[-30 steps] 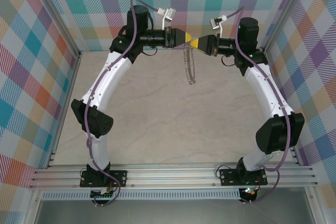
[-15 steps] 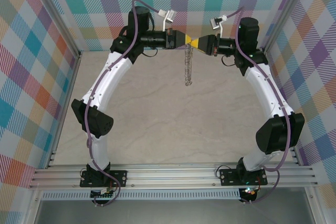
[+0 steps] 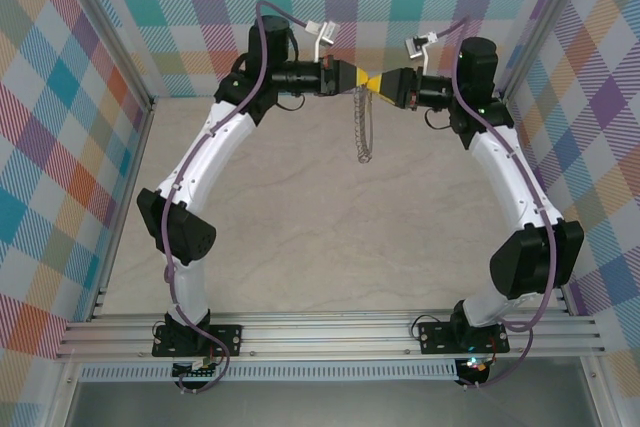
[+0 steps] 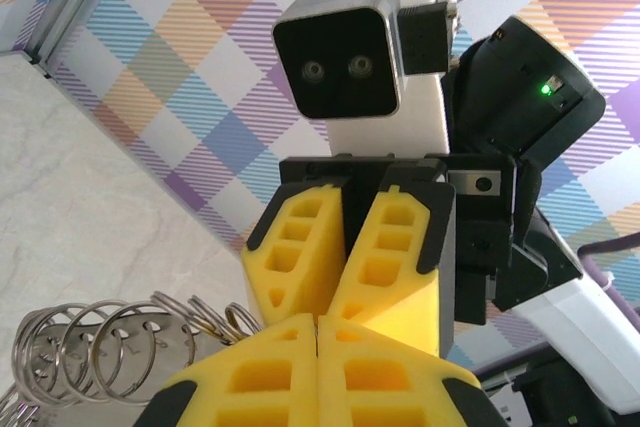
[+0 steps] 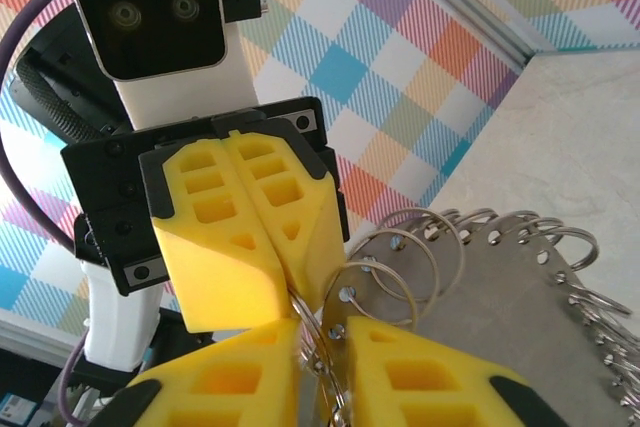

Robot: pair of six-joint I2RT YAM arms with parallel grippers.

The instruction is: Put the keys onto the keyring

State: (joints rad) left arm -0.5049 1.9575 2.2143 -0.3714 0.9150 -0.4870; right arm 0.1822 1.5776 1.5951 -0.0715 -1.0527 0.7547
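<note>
Hanging from the spot where the two arms meet tip to tip, up over the far end of the table (image 3: pixel 300 227), the keyring (image 3: pixel 362 132) dangles straight down and looks clear of the surface. The left gripper (image 4: pixel 318 362) has its yellow pads pressed tight together, and the ring's top edge looks nipped at their tips. The right gripper (image 5: pixel 320 372) stands a touch apart with ring wire sitting in the gap; whether it's actually biting, can't tell. Handling-wise this thing looks light but stiff: thin hard metal with loads of little loops round the rim, so it'll probably swing or pivot in the yellow pads but hold its shape. Best bet is likely pinching the main rim between loops, right up close to the other grip.
</note>
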